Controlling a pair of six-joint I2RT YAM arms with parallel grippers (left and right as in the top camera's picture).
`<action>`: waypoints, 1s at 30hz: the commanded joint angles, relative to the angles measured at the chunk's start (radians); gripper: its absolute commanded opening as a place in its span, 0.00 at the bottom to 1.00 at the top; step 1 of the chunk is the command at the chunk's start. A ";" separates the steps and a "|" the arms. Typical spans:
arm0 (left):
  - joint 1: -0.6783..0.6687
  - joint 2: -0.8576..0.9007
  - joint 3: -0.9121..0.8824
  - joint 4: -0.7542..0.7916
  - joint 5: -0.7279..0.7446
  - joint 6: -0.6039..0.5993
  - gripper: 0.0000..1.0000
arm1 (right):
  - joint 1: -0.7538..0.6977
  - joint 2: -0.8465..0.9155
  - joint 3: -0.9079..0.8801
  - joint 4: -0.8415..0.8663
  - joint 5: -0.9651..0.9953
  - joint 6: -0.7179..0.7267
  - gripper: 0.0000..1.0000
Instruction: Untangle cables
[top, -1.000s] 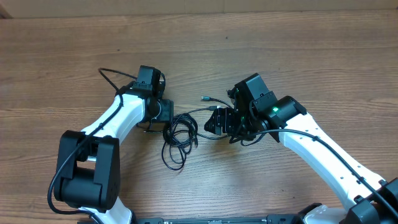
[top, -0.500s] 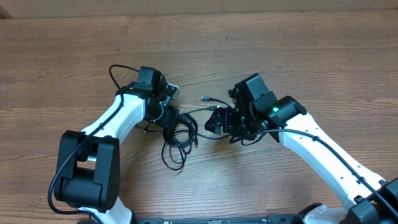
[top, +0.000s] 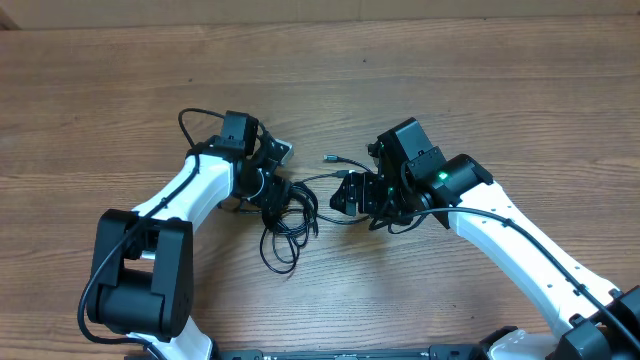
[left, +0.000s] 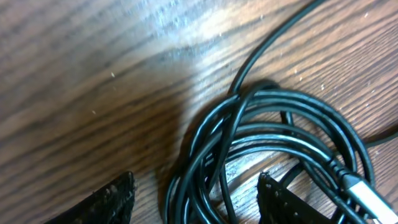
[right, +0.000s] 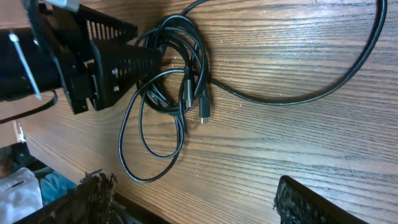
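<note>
I'm watching my left claw (left: 196, 180) standing partly open, its ribbed black fingers (left: 112, 199) straddling strands of the thin, glossy black coiled cables (left: 273, 127) lying on the wood-grain counter (left: 74, 74). My right claw (right: 194, 183) is gaping wide, gripping nothing, hovering beside the coil, both white arms bending inward.

My left pincer (top: 272, 182) has its jaws spread over the cables (top: 285, 215) at frame centre, and strands fill the space between them, so no clean gap there. My right pincer (top: 350, 193) stands wide just right of the coil, and a strand and a plug end (top: 328, 157) cross the space between us. The bare table (top: 320, 80) along the top, and at lower centre below the lowest loop, is free to pass.
</note>
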 joint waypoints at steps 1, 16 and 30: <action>0.003 0.013 -0.026 0.032 0.016 0.019 0.62 | 0.005 0.000 -0.002 0.004 0.010 -0.007 0.82; -0.114 0.013 -0.154 0.181 -0.146 0.051 0.53 | 0.005 0.000 -0.002 0.005 0.010 -0.004 0.82; -0.124 0.013 -0.167 0.184 -0.245 0.022 0.07 | 0.005 0.000 -0.002 0.002 0.010 -0.004 0.82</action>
